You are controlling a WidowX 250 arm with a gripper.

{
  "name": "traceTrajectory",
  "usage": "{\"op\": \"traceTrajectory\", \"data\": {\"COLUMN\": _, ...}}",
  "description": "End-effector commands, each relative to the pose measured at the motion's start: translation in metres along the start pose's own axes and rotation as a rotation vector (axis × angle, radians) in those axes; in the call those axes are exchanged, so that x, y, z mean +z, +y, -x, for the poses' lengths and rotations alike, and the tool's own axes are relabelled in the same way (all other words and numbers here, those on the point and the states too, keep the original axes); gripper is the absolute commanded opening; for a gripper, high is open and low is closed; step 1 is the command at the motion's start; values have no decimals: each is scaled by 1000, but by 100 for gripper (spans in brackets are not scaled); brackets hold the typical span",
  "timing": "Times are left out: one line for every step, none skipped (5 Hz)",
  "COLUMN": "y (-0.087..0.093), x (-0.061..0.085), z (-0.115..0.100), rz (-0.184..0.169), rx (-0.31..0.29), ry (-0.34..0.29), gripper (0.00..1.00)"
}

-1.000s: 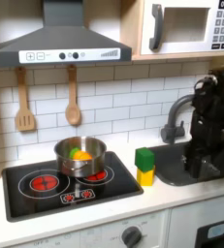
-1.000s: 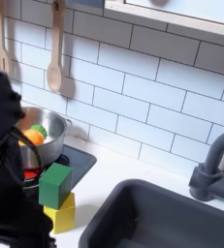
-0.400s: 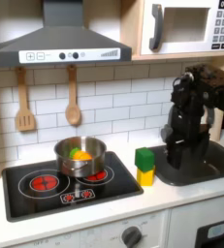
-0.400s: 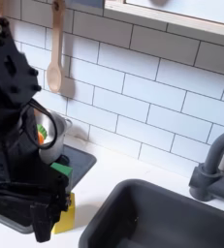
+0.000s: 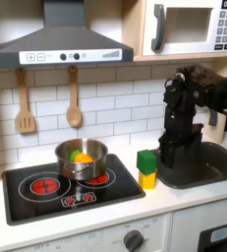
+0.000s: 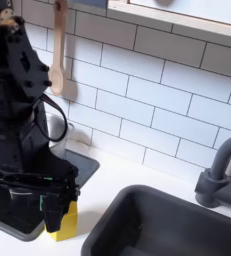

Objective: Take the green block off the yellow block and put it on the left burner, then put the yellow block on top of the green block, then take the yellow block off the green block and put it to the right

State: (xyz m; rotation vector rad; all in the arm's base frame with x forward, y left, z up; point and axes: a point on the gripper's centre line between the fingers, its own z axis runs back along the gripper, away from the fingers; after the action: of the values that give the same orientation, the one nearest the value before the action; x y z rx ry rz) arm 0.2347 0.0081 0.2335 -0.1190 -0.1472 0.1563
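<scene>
In the first exterior view, the green block (image 5: 146, 160) is seen stacked on the yellow block (image 5: 147, 179). The gripper (image 5: 168, 160) is positioned just beside them. Its fingers are released.

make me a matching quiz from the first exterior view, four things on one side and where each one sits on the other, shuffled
Things:
1. green block
2. yellow block
3. steel pot
4. wooden spoon

Places:
A. hanging on the tiled wall
B. on the white counter beside the cooktop
C. on top of the yellow block
D. on the cooktop, at the back

Pairs: 1-C, 2-B, 3-D, 4-A
</scene>
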Motion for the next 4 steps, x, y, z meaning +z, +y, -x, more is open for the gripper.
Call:
{"op": "traceTrajectory", "data": {"y": 3, "x": -7, "z": -17, "rz": -8, "rx": 24, "ry": 13, "gripper": 100}}
{"op": "traceTrajectory", "data": {"y": 4, "x": -10, "z": -27, "rz": -16, "rx": 27, "ry": 21, "gripper": 100}}
{"op": "traceTrajectory", "data": {"y": 9, "x": -8, "z": -38, "rz": -22, "rx": 38, "ry": -1, "gripper": 100}}
{"op": "traceTrajectory", "data": {"y": 10, "x": -13, "z": -44, "rz": -27, "rx": 42, "ry": 8, "gripper": 100}}
